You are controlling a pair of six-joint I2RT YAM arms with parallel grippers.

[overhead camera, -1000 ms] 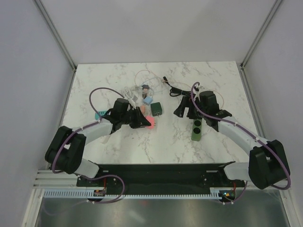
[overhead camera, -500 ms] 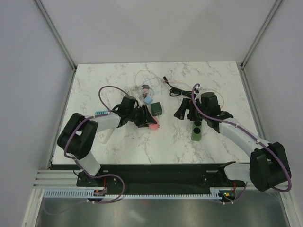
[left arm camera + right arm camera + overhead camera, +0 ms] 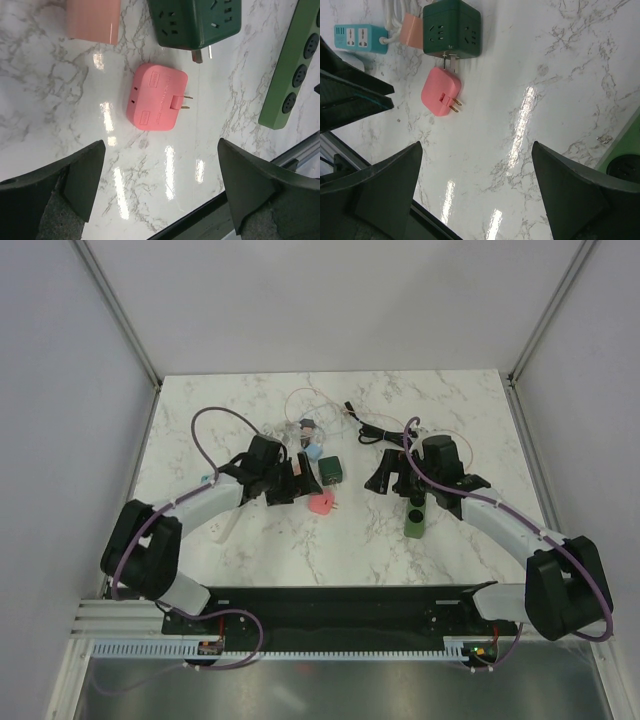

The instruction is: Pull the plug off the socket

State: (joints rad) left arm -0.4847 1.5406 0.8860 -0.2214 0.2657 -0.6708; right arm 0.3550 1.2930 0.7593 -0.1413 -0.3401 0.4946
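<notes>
The pink plug [image 3: 322, 504] lies flat on the marble with its two prongs bare, held by nothing; it also shows in the left wrist view [image 3: 156, 96] and the right wrist view [image 3: 440, 91]. The long green socket strip [image 3: 416, 515] [image 3: 295, 70] lies apart from it to the right. My left gripper [image 3: 297, 483] [image 3: 161, 165] is open just left of the plug, its jaws wide and empty. My right gripper [image 3: 395, 475] [image 3: 477, 150] is open over bare marble beside the strip's far end.
A dark green cube socket [image 3: 331, 472] [image 3: 195, 22] [image 3: 451, 29] sits just behind the plug. A salmon block [image 3: 93, 20], a teal strip [image 3: 360, 39] and a light blue cube [image 3: 312, 452] lie nearby. Tangled thin cables [image 3: 320, 405] and a black cord [image 3: 375, 430] lie further back.
My left gripper opened and let go of the pink plug, then drew back a little to the left. The plug now rests on the table. The right arm stayed put.
</notes>
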